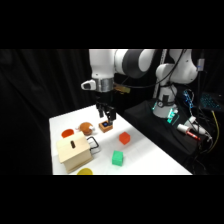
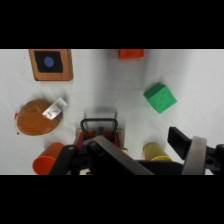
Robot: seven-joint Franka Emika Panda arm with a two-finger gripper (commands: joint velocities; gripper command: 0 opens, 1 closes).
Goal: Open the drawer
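We hang above the table (image 1: 150, 150), our fingers (image 1: 106, 119) spread open and holding nothing, and we could miss the drawer's (image 1: 75, 152) thin handle (image 1: 94, 144) and bump the box.

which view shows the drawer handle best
The side view. There the dark wire handle stands clear of the box, unobstructed. The wrist view shows the handle too, but the end effector's linkage covers most of the drawer behind it.
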